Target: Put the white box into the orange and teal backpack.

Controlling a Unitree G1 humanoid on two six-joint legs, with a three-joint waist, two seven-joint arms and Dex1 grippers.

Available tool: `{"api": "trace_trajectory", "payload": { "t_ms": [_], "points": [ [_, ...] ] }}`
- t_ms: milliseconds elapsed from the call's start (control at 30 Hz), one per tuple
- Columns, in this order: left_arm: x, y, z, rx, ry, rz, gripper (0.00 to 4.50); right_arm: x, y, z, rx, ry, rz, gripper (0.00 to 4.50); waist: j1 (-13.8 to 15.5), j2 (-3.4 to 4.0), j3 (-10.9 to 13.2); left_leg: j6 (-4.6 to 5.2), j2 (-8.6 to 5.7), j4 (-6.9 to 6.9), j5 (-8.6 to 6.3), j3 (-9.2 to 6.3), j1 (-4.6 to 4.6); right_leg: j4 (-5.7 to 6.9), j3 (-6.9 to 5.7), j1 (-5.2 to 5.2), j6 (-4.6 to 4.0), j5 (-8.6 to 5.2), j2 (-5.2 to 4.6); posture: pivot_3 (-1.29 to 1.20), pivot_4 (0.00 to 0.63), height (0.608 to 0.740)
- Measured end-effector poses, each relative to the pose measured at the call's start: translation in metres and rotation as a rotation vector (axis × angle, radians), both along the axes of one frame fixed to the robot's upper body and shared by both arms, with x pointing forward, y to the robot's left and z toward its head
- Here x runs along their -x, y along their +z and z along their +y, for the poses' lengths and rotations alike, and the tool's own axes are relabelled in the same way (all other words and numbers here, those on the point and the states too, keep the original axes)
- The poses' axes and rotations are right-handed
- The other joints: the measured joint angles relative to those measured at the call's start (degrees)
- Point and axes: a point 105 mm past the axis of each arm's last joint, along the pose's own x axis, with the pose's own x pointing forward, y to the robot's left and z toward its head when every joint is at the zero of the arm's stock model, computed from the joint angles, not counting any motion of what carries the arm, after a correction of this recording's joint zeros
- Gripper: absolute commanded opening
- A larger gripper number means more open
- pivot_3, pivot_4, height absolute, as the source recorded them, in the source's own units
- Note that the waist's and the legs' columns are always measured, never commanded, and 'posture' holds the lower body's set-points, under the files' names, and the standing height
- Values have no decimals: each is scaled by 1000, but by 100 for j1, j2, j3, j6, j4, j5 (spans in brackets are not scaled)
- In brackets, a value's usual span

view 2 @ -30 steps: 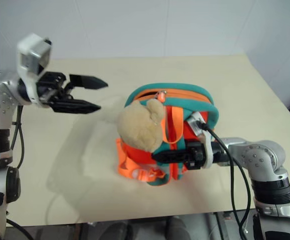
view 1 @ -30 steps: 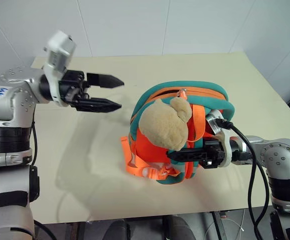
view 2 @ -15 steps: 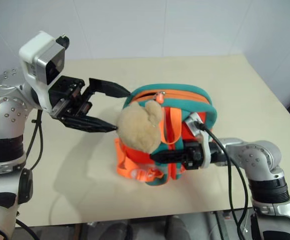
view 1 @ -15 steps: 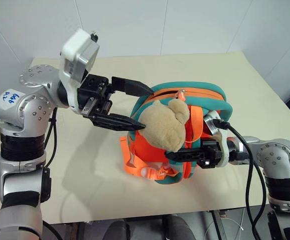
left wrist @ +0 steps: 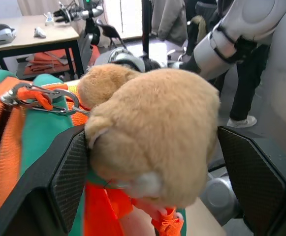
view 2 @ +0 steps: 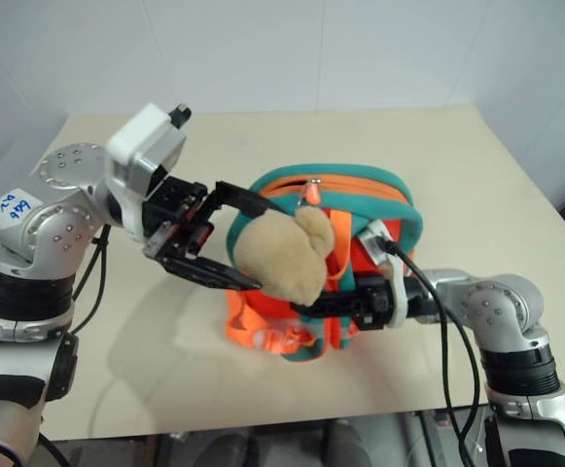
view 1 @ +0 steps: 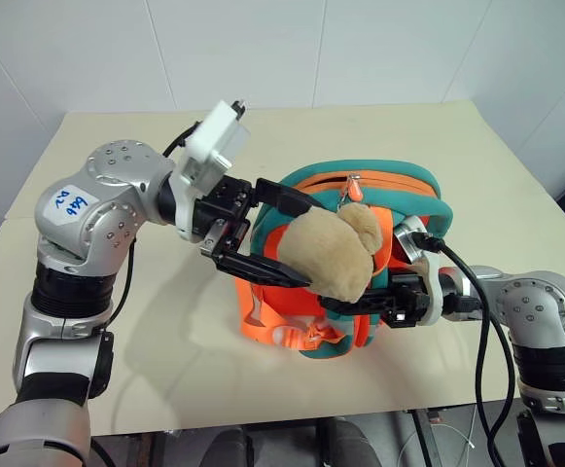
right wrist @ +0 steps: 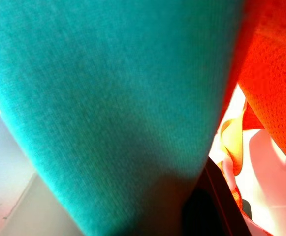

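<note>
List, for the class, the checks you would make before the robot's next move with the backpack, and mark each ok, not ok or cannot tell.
1. Left end effector open, fingers either side of the plush toy: ok.
2. Right end effector shut on the orange and teal backpack at its teal strap: ok.
3. Backpack upright on the table: ok.
4. Top zipper open for loading: not ok, it looks closed.
5. White box located: cannot tell.

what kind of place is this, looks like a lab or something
Probably a robotics lab or workshop. The backpack sits on a plain beige table against a white wall, and the left wrist view shows a work table with gear on it and hanging coats.
</note>
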Motion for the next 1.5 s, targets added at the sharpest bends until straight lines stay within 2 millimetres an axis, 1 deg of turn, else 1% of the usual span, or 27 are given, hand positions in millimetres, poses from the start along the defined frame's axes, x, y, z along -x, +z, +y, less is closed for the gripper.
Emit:
{"api": "trace_trajectory", "payload": {
  "t_ms": [67, 267, 367, 433, 500, 633, 833, 900, 967, 1000, 1067, 1167, 1267, 1433, 1500],
  "points": [
    [-1, 0, -3, 14, 3, 1, 3658, 0, 0, 0, -1, -1, 0, 921, 3, 0, 0, 1, 0, 0, 0, 0, 0, 0, 0, 1, 0, 0, 0, 0, 150, 740],
    [-4, 1, -4, 24, 23, -3, 1784, 0, -1, 0, 1, -5, 2, 921, -3, 0, 0, 0, 1, 0, 0, 0, 0, 0, 0, 0, 0, 0, 0, 0, 150, 740],
    [-6, 1, -3, 28, 36, -15, 989, 0, -1, 0, 0, -5, 1, 921, 2, 0, 0, 0, 0, 0, 0, 0, 0, 0, 0, 1, 0, 0, 0, 0, 150, 740],
    [-7, 2, -4, 32, 44, -22, 585, 0, -1, 0, 0, -5, 0, 921, 1, 0, 0, 0, 0, 0, 0, 0, 0, 0, 0, 0, 0, 0, 0, 0, 150, 740],
    [-7, 2, -3, 32, 46, -23, 378, 0, -1, 0, -1, -6, 0, 921, -1, 0, 0, 0, 0, 0, 0, 0, 0, 0, 0, 0, 0, 0, 0, 0, 150, 740],
    [-10, 4, 7, 14, 79, -33, 327, 0, -1, 1, -5, -4, -1, 921, -13, 0, 0, 0, 1, 0, 0, 1, 1, 1, 0, 0, 0, 0, 1, 0, 150, 740],
    [-19, 14, 39, 13, 167, -6, 327, -1, 0, 2, -13, -3, -5, 921, -11, 0, 0, 5, 1, 0, -3, 0, 2, 2, 0, 0, 0, 0, 1, 0, 150, 740],
    [-25, 18, 49, 18, 204, 10, 327, -1, 0, 2, -18, -4, -11, 921, -3, 0, 0, 7, 1, 0, -4, -1, 2, 1, -1, 0, 0, 0, 1, 0, 150, 740],
    [-34, 21, 63, 15, 272, 11, 327, -1, 1, 3, -22, -3, -13, 921, -12, 0, 0, 7, 0, 0, -4, 2, 3, 1, 0, 0, 0, 0, 1, 0, 150, 740],
    [-39, 21, 72, 11, 313, 10, 327, -1, 1, 3, -22, -3, -13, 921, -15, 0, 0, 9, 0, 0, -5, 1, 4, 2, 0, 0, 0, 0, 2, 0, 150, 740],
    [-46, 20, 82, 7, 357, 18, 327, -1, 1, 3, -22, -4, -13, 921, -4, 0, 0, 14, 0, 0, -8, 0, 3, 2, -1, 0, 0, 0, 2, 0, 150, 740],
    [-55, 14, 98, 5, 415, 59, 327, -1, 0, 3, -22, -5, -12, 921, -3, 0, 0, 20, 0, 0, -12, 2, 3, 2, -1, 1, 0, 0, 1, 0, 150, 740],
    [-66, -1, 114, -8, 482, 111, 327, 0, -1, 3, -21, -6, -11, 921, -3, 0, 0, 22, 0, 0, -12, 2, 3, 3, -2, 1, 0, 0, 1, 0, 150, 740],
    [-73, -24, 127, -42, 522, 166, 327, 1, -1, 4, -14, -10, -15, 921, -11, 0, 0, 21, 2, 0, -12, 3, 3, 3, -1, 0, -1, 0, 2, 0, 150, 740],
    [-75, -37, 131, -75, 540, 186, 327, 1, -2, 4, -13, -10, -13, 921, -10, 0, 0, 23, 2, 0, -13, 4, 4, 3, -1, 0, -1, 0, 1, 0, 150, 740]
  ]
}}
